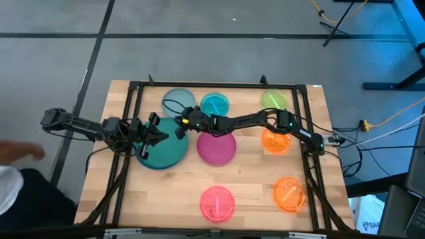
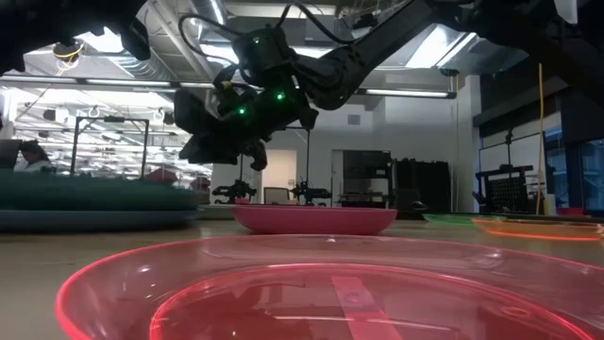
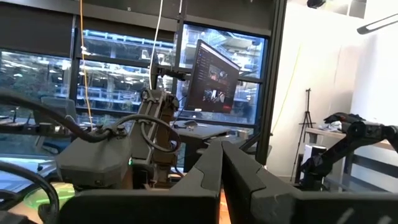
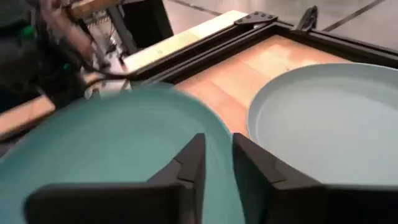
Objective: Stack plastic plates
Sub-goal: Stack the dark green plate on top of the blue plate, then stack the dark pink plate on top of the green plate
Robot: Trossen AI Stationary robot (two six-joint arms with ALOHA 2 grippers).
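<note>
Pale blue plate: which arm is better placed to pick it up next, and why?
Probably right. The right gripper hangs at the teal plate's rim beside the pale blue plate, tilted slightly down; the left gripper sits farther off, aimed level.

A light wooden surface (image 1: 252, 192) carries a black frame (image 1: 219, 85) along its edges. Beside the surface, a yellow cable (image 1: 392, 118) crosses the grey floor (image 1: 199, 53). Beyond it glows a computer monitor (image 3: 214, 81).

Pale blue plate (image 1: 174, 101) half under cables
</note>
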